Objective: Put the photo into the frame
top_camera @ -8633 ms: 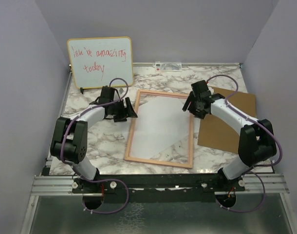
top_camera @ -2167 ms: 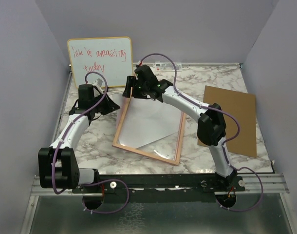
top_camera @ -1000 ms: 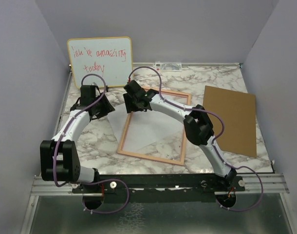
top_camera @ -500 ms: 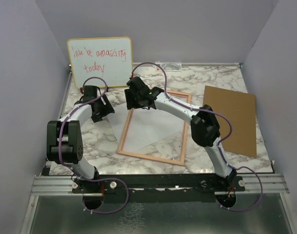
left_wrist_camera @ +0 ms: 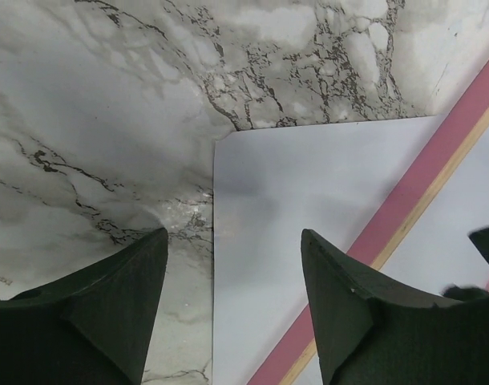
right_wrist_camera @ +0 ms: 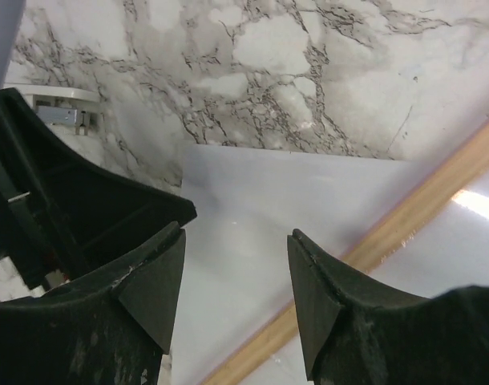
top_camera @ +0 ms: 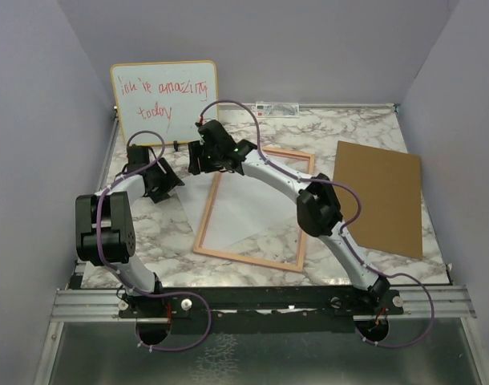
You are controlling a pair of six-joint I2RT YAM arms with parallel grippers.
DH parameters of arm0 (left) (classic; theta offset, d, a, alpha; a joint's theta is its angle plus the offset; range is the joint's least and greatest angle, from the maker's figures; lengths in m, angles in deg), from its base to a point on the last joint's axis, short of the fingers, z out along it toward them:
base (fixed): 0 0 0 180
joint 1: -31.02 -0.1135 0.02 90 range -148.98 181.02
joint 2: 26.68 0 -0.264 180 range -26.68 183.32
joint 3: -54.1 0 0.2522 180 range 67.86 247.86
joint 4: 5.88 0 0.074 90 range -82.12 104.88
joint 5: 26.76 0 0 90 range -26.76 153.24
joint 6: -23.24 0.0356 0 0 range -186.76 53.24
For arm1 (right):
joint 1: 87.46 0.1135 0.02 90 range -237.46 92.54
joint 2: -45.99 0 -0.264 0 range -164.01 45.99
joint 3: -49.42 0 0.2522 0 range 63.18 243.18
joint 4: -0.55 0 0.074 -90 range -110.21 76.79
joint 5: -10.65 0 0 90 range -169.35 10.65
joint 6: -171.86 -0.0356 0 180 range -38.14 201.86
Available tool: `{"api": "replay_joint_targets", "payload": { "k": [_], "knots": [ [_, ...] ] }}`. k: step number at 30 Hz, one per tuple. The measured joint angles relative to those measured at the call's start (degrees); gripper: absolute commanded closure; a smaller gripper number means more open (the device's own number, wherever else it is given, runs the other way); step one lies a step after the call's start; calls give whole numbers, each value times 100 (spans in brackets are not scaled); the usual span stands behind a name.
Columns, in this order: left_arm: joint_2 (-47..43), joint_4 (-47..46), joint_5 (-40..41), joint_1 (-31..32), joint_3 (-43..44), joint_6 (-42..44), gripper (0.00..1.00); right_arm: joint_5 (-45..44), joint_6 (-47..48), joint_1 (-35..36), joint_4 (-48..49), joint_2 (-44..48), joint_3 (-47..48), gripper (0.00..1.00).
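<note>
Left pincer [left_wrist_camera: 234, 234]: fingers wide apart, gripping nothing, poised low over a corner of the photo [left_wrist_camera: 309, 184]. Between the fingers, only white paper and marble. Contact with the sheet: impossible to tell. Right pincer [right_wrist_camera: 238, 233]: likewise parted and empty, hanging above the same white sheet, close beside the left one, with that one's dark fingers at the left of the right wrist view.

Lies white side up, that photo, flat and partly within the frame [top_camera: 248, 259], with one corner out past the left border onto the marble worktop [top_camera: 168, 239]. Shows white on both sides of the pinkish border strip, so apparently tucked beneath it there. No printed side in sight.

Frame itself flat on the worktop near the middle, slightly askew. Brown backing board [top_camera: 381, 196] flat to the right, apart from the frame.

On the yellow-edged whiteboard [top_camera: 164, 96], propped at the far left, red handwriting: "you're amazing today". On the white strip [top_camera: 276, 107] at the worktop's back edge, dark marks too small to read.
</note>
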Motion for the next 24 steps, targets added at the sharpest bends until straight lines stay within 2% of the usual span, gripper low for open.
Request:
{"api": "replay_joint_targets", "payload": {
  "k": [3,10,24],
  "knots": [
    [37,-203,-162,-42,-76,-83,38,24,52,0,-11,-452,411,43],
    [31,-715,-446,-55,-365,-280,39,-17,249,0,-114,-946,470,44],
    [-28,-1497,-863,-87,-820,-474,36,-225,520,72,24,-1056,442,46]
  ]
}}
